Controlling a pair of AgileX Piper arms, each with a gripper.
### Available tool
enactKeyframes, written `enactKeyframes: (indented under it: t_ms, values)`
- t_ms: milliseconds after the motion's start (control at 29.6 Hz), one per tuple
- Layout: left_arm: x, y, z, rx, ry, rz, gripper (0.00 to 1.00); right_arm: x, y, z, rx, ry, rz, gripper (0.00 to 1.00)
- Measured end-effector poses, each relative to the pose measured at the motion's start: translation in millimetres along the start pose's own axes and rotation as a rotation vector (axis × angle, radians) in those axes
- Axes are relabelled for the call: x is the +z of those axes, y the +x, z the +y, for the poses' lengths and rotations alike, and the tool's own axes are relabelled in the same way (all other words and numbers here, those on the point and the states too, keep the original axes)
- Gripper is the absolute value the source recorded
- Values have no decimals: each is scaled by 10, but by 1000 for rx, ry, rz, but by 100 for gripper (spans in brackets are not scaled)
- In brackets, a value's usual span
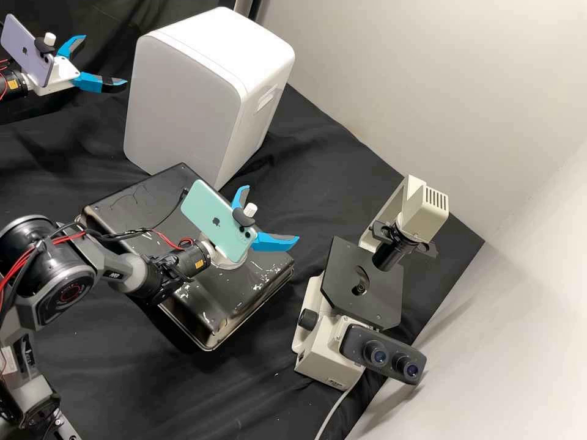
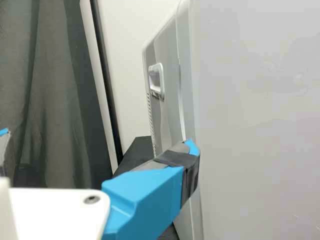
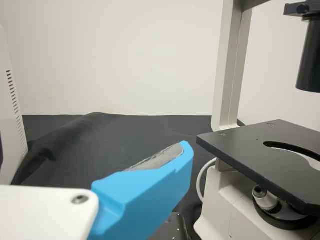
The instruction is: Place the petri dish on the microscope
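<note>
No petri dish was in view on the dark tray (image 1: pixel 244 302). Under the phone on the right wrist, only the gripper's own pale body showed. Right gripper (image 1: pixel 271 214) hung above the tray, fingers spread and holding nothing, tips already pointing toward the microscope. Main risk, as I read it: a thin, clear rim gives poor purchase, so a skewed pinch could let it slip or tilt on the lift. Second risk: the black condenser (image 1: pixel 385 253) hung low over the stage (image 1: pixel 351 269), so the gap was tight. Coming in from above would hit it, and a tilted dish could catch the stage edge. The side of the stage facing the tray was open, with bare bench between the two. The wall was close behind the microscope, no room there. White box (image 1: pixel 208 91) stood well clear, and the left gripper (image 1: pixel 104 59) was beside it, also spread and farthest from the microscope.
</note>
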Motion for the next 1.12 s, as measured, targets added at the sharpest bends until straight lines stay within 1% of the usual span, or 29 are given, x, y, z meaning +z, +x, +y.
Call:
enactKeyframes:
  t_ms: [372, 406, 473, 575, 643, 676, 710, 778, 812, 845, 879, 913, 981, 1116]
  values:
    - [0, 0, 0, 0, 0, 0, 100, 0, 0, 0, 0, 0, 0, 100]
    - [4, 0, -1, 0, -3, 2, 100, 0, 0, 0, 0, 0, 0, 100]
    - [30, 0, -4, 0, -3, -2, 100, 0, 0, 0, 0, 0, 0, 100]
    - [131, -34, -5, -2, -5, -35, 100, 0, 0, 0, 0, 0, 0, 100]
    - [222, -92, -3, -5, -7, -67, 100, 0, 0, 0, 0, 0, 0, 100]
    - [281, -128, 9, -1, -6, -88, 100, 0, 0, 0, 0, 0, 0, 100]
    - [323, -168, 6, 2, 0, -106, 100, 0, 0, 0, 0, 0, 0, 100]
    - [413, -270, -8, 21, 11, -161, 100, 0, 0, 0, 0, 0, 0, 100]
    - [464, -339, -16, 45, 22, -204, 100, 0, 0, 0, 0, 0, 0, 100]
    - [481, -374, -29, 50, 25, -218, 100, 0, 0, 0, 0, 0, 0, 100]
    - [512, -457, -71, 51, 30, -248, 100, 0, 0, 0, 0, 0, 0, 100]
    - [535, -508, -87, 56, 31, -268, 100, 0, 0, 0, 0, 0, 0, 100]
    - [574, -608, -133, 51, 35, -303, 100, 0, 0, 0, 0, 0, 0, 100]
    - [642, -824, -245, -3, 44, -366, 100, 0, 0, 0, 0, 0, 0, 100]
